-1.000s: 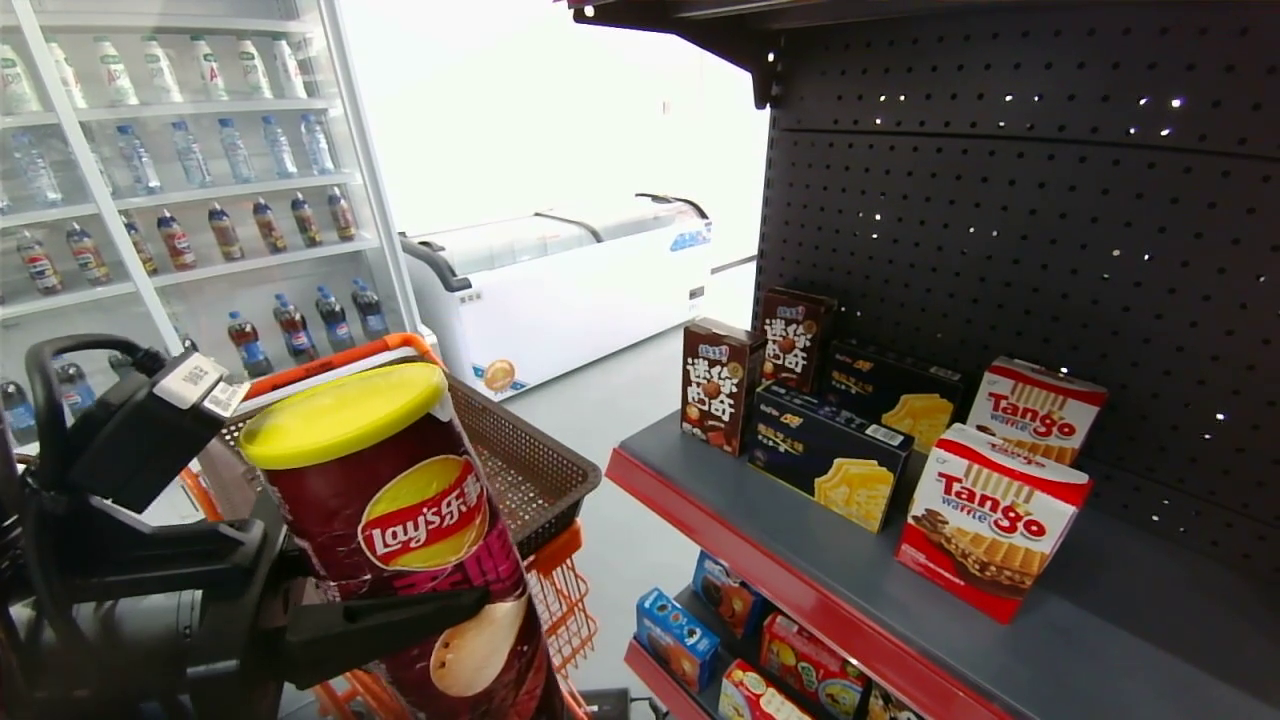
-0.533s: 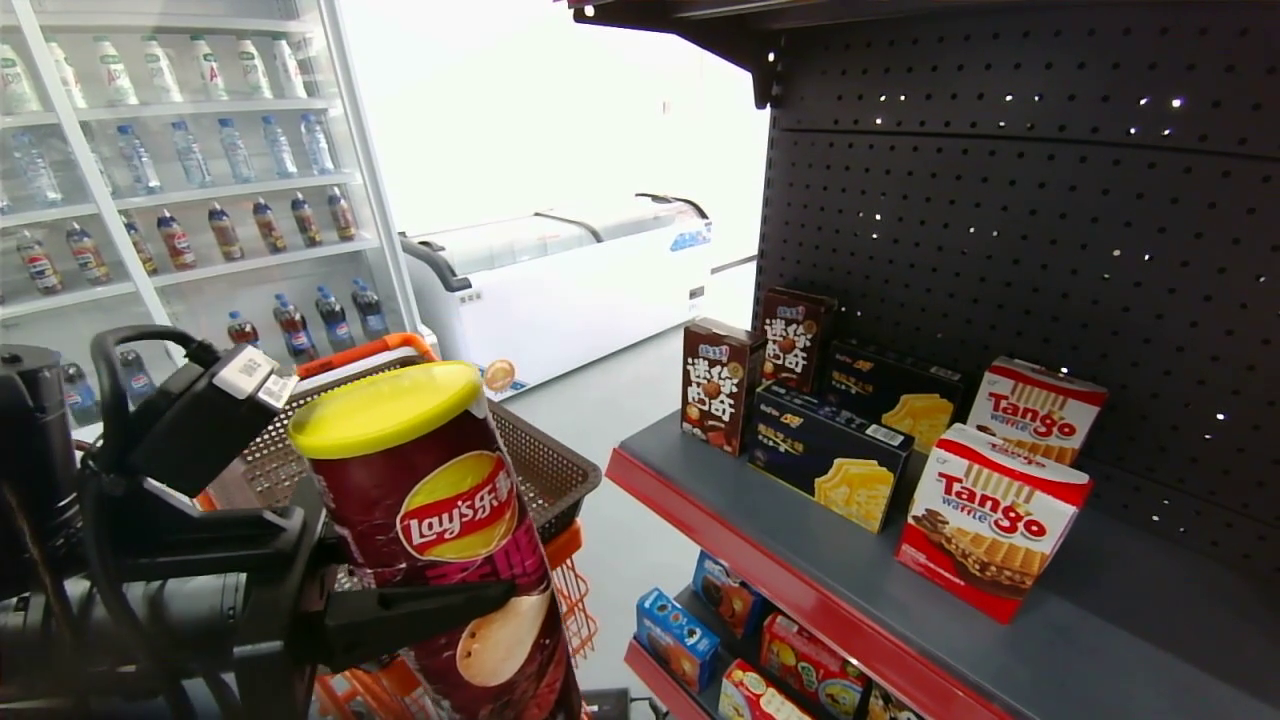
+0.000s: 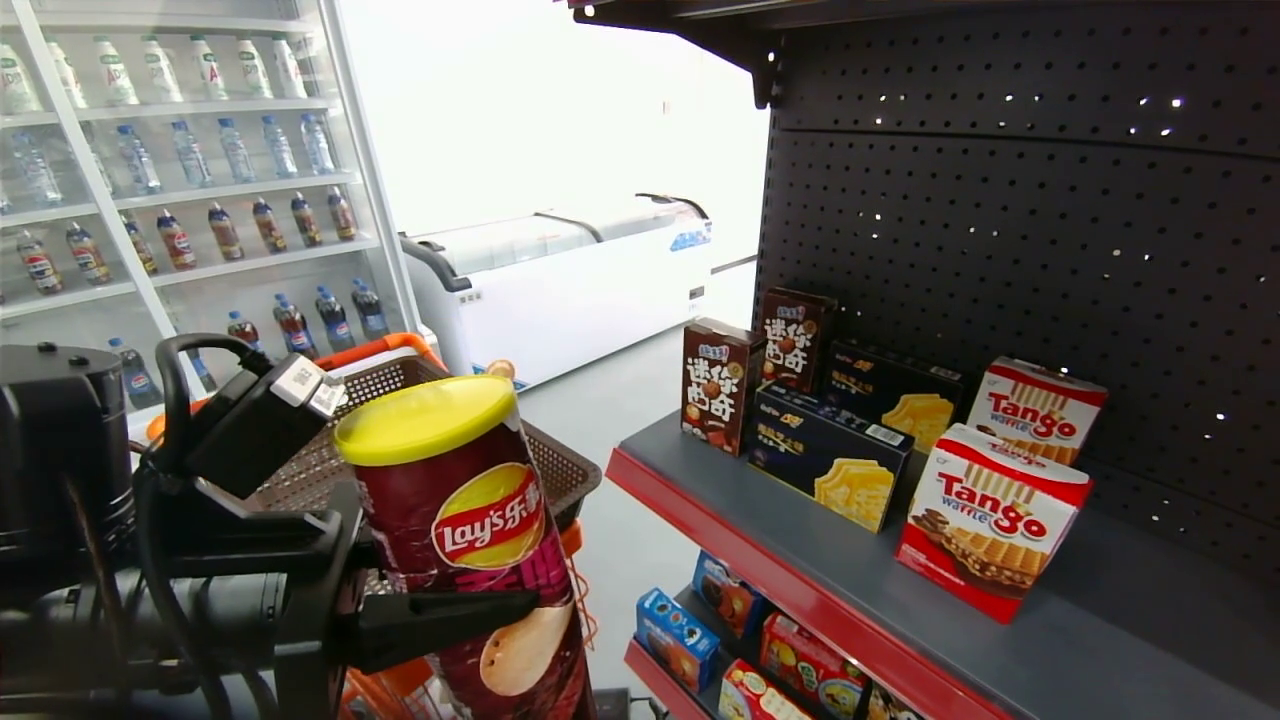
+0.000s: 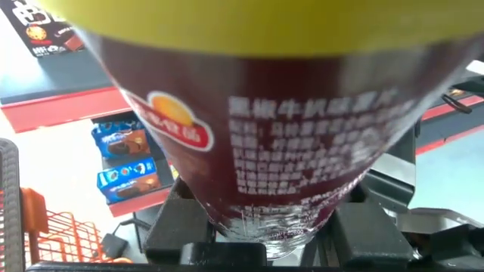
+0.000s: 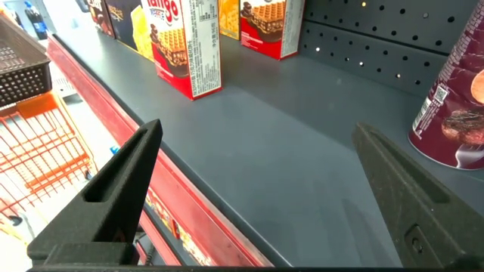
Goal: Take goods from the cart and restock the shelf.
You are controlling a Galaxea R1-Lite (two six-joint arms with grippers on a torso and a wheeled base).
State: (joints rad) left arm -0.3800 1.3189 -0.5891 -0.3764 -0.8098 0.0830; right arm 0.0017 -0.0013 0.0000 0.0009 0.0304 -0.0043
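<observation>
The tall maroon cardboard chip can, with a yellow plastic lid, a red-and-yellow logo and a pictured chip on its side, stands upright in the air. The left gripper pinches it at mid-height, in front of the brown mesh cart basket and beside the grey, red-edged shelf board. The right gripper hangs spread over that board, near a red-and-white wafer box.

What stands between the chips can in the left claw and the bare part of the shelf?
Nothing visible stands in the gap between the can and the shelf. On it, boxes stand at the end nearest the can; the bare part lies beyond them, before the open right claw.
</observation>
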